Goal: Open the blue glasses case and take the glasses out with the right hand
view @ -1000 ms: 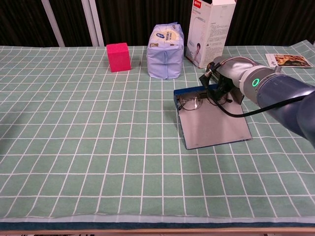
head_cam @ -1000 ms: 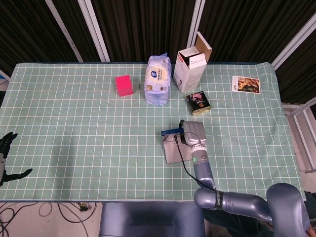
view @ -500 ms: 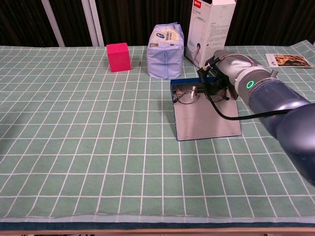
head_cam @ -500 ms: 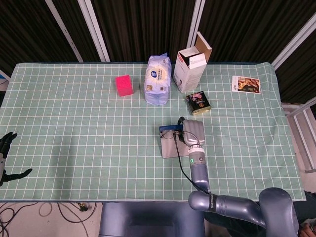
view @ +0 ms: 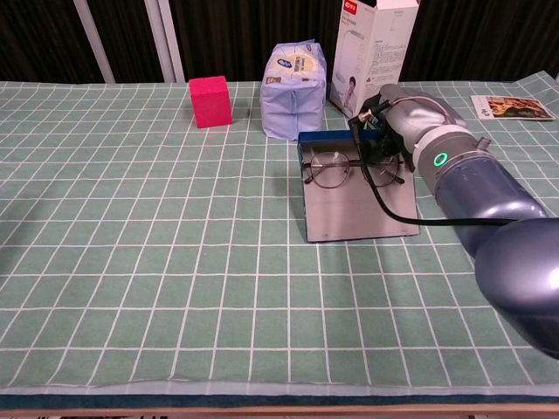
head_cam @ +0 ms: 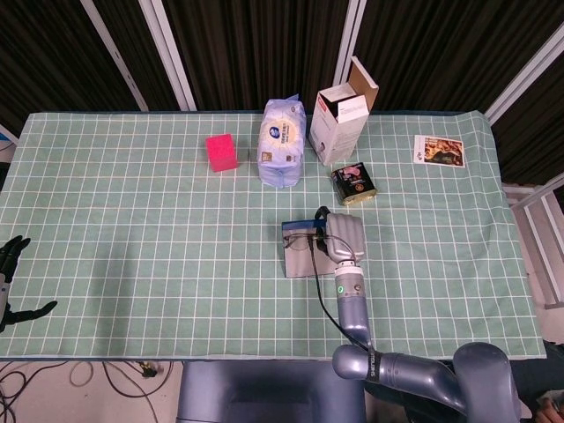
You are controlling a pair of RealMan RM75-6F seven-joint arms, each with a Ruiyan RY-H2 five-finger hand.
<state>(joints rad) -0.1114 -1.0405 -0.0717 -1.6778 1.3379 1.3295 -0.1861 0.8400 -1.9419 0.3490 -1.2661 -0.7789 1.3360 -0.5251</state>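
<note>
My right robot hand point(view: 403, 118) is gripping the open blue glasses case point(view: 354, 205) with the glasses on it; my left robot hand point(head_cam: 11, 273) is hanging open, far left.

Glasses case point(view: 358, 214) was held open near table centre, glasses point(view: 336, 170) on its rear part. Right hand point(view: 397, 118) was at the case's rear right corner, over the glasses' right end. Behind the case: wrapped pack point(view: 295, 80), carton point(view: 371, 54) to its right, cube point(view: 210, 101) to its left. Tin point(head_cam: 354, 185) lay between carton and case. Card point(head_cam: 438, 150) lay far right. Left hand point(head_cam: 11, 278) hung off the table's left edge.
</note>
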